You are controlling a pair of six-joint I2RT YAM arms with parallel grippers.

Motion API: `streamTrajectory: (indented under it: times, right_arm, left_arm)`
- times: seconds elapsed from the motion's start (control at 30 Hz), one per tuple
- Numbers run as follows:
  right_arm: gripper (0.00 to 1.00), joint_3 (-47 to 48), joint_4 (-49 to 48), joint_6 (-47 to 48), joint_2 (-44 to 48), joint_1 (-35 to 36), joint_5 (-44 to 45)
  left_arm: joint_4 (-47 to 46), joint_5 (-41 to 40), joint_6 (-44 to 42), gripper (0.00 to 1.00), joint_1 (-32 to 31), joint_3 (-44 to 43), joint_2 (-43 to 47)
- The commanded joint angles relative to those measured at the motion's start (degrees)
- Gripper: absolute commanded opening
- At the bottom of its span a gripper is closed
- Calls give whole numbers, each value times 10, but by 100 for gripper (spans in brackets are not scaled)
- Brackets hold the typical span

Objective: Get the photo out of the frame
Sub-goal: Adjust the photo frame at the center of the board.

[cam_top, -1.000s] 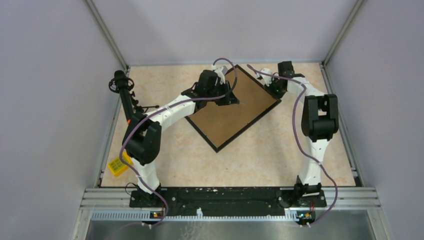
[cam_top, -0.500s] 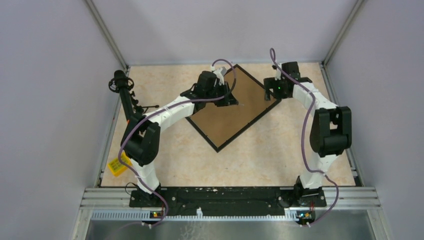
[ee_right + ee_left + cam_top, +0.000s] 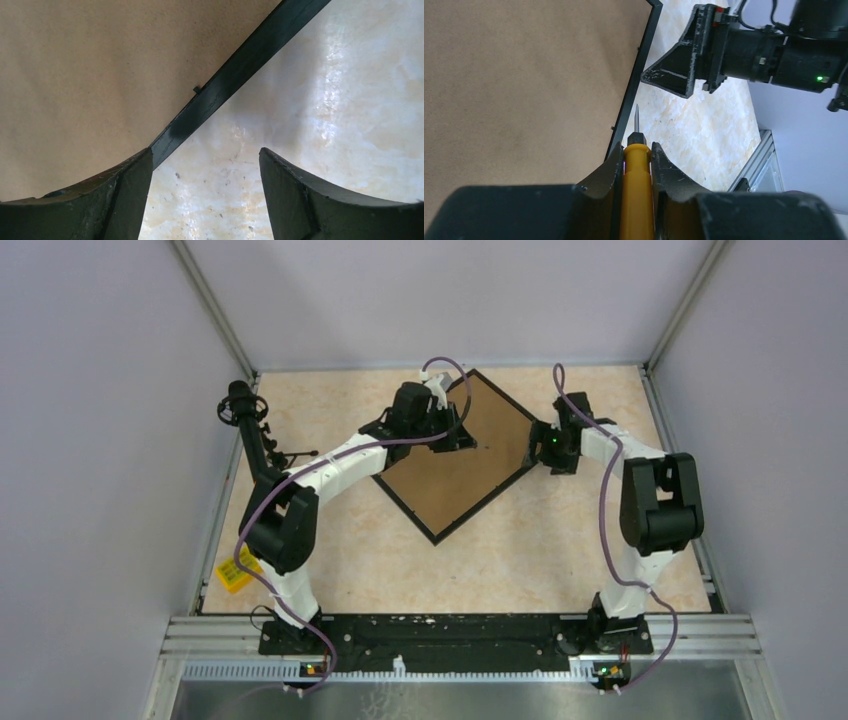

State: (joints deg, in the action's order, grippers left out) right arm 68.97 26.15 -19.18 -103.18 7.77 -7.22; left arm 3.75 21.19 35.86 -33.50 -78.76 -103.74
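Yellow item (image 3: 235, 572): one. It is lying on the table (image 3: 520, 540), well left of the left gripper and nearer the arm bases. Only the top view is showing it, and it is too small to identify.
Black stand (image 3: 245, 412): one. It is standing at the table's left edge, well left of the left gripper. Only the top view is showing it.
Left gripper (image 3: 636, 150): it is clenching one yellow-handled tool (image 3: 636, 200). The metal point is projecting ahead of the fingertips, past the frame's black border.
Tool visibility: only the left wrist view is showing it.
Frame (image 3: 440, 485): one. It is lying back-up and turned diamond-wise, under the left gripper. Its right edge is lying beneath the right gripper. Its face side is facing down, hidden in every view.
Right gripper (image 3: 205, 155): released, nothing between the fingers. One finger is hanging over the brown back, the other over bare table.
Tabs (image 3: 196, 89): several. One is sitting on the border's inner edge, ahead of the right gripper. The right wrist view is showing it.
Arms: two.
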Motion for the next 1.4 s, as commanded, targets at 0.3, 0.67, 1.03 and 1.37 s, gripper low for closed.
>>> streamTrajectory:
  times: [0.3, 0.67, 1.03, 1.37]
  right_arm:
    - [74, 8, -40, -53, -59, 46, 43]
    - [49, 48, 24, 25, -107, 68, 109]
    - [4, 29, 62, 151, -126, 84, 51]
    - [8, 10, 34, 119, -104, 85, -59]
  left_arm:
    - [-31, 5, 2, 0, 6, 10, 31]
    - [-30, -1, -1, 0, 6, 8, 30]
    - [-26, -2, -7, 0, 6, 19, 42]
    - [-62, 9, 10, 0, 8, 39, 17]
